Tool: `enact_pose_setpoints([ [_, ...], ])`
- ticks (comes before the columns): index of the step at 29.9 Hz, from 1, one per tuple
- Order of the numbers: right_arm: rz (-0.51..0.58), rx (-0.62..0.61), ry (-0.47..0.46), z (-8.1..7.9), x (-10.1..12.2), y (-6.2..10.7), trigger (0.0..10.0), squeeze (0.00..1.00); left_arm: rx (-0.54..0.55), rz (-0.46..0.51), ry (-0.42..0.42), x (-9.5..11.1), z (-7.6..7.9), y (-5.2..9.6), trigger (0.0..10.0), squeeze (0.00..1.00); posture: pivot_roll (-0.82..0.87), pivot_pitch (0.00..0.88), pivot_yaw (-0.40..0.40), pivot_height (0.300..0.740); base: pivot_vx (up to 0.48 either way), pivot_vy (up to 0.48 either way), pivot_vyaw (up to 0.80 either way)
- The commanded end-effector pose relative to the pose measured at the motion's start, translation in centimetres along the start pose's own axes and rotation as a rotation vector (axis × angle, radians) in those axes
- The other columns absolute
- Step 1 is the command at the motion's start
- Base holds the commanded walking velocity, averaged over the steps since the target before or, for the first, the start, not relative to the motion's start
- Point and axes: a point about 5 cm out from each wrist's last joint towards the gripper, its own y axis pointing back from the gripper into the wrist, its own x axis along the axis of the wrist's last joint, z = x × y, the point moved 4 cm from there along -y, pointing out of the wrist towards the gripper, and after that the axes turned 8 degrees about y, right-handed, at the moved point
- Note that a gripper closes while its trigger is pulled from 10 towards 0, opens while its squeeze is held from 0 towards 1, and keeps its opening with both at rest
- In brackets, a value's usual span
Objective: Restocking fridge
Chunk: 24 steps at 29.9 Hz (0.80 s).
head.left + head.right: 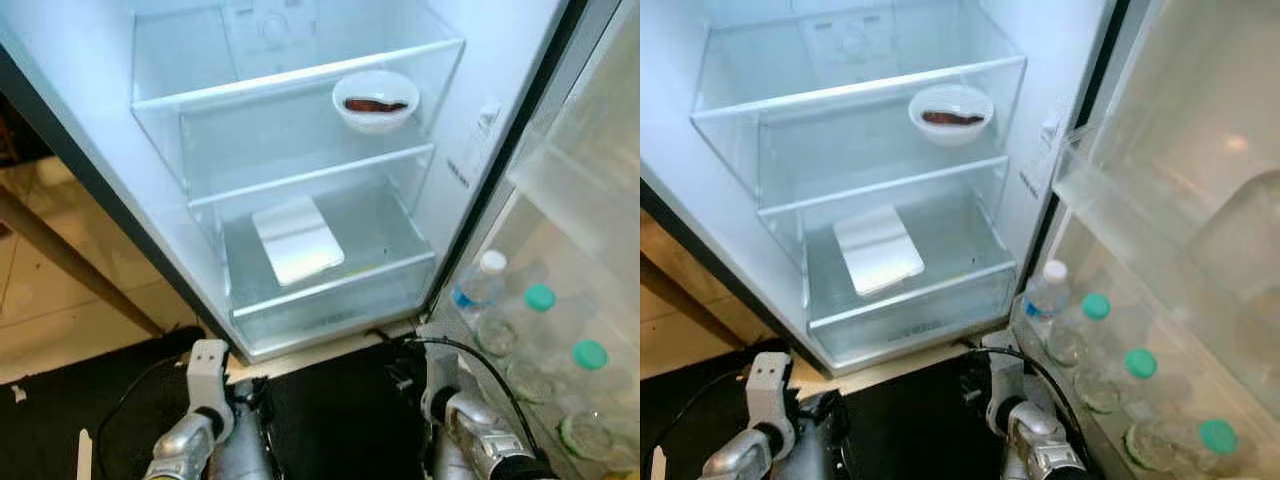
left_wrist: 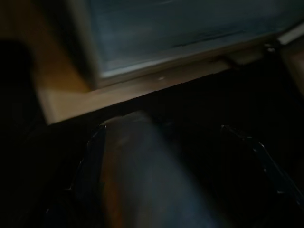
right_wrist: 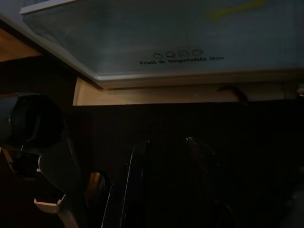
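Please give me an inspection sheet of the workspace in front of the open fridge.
Surface: glass shelf in the open fridge, bare apart from one bowl.
Job's things: white bowl with dark food, on the shelf's right side; bottles with teal caps in the door rack.
Clutter: flat white tray lying in the vegetable drawer.
Grippers: left end effector and right end effector hang low over the dark floor mat; fingers too dark to judge.
Cables: black cable looping by the right arm.
Surroundings: tiled floor to the left.

The fridge [image 1: 150, 200] stands open. A bowl [image 1: 376, 100] takes the middle shelf's right side. A white tray [image 1: 297, 240] lies in the drawer [image 1: 330, 300]; bottles [image 1: 520, 320] crowd the door rack.
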Motion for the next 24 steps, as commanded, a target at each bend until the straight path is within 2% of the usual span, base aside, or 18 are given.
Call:
enact_pose_setpoints([
  [1,-0.170,-0.034,-0.044,0.4,-4.9,1.7,10.0,0.00,0.050,-0.082,0.015,-2.5,-1.2,0.9,10.0,0.00,-0.02,0.147,0.020,0.564,0.000,0.000,0.00],
  [3,-0.163,-0.023,-0.046,0.2,-4.8,1.6,10.0,0.00,0.052,-0.077,0.008,-2.4,-1.2,0.9,10.0,0.00,-0.02,0.144,0.020,0.564,0.000,0.000,0.00],
  [5,-0.103,0.039,-0.077,-0.3,-3.7,1.2,10.0,0.00,0.044,-0.048,-0.005,-1.6,-0.8,0.5,10.0,0.00,-0.02,0.140,0.020,0.574,0.000,0.000,0.00],
  [10,-0.035,0.107,-0.067,-1.1,-2.1,0.7,10.0,0.00,-0.034,0.042,-0.023,1.1,1.4,-0.8,10.0,0.00,-0.02,0.137,0.016,0.604,0.000,0.000,0.00],
  [15,-0.023,0.107,-0.057,-1.0,-1.5,0.4,10.0,0.00,-0.071,0.075,-0.032,2.1,2.5,-1.3,10.0,0.00,-0.02,0.136,0.015,0.614,0.000,0.000,0.00],
  [16,-0.015,0.107,-0.043,-1.0,-0.8,0.1,10.0,0.00,-0.104,0.093,-0.048,2.6,3.4,-1.6,10.0,0.00,-0.02,0.133,0.015,0.614,0.000,0.000,0.00],
  [24,0.049,0.154,-0.065,-1.1,0.4,0.0,10.0,0.00,-0.149,0.078,-0.079,2.4,4.5,-1.9,10.0,0.00,-0.02,0.130,0.016,0.624,0.000,0.000,0.00],
])
